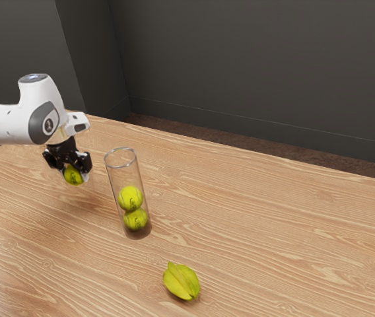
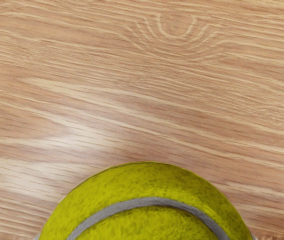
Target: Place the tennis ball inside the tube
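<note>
Dark grey walls (image 1: pixel 253 72) and a brown floor (image 1: pixel 240 148) lie beyond the wood-grained bench (image 1: pixel 260 218). The claw (image 1: pixel 74 171), parted to a ball's width, grasps 1 tennis ball (image 1: pixel 72 176) between 2 fingers, beside the standing clear tube (image 1: pixel 123 173), where 2 balls (image 1: pixel 131 198) sit stacked.

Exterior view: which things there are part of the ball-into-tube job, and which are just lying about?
Part of the job:
- tennis ball, held in the gripper
- clear tube, upright on the table
- upper ball and lower ball, stacked inside it

Just lying about:
- star fruit, on the table
</note>
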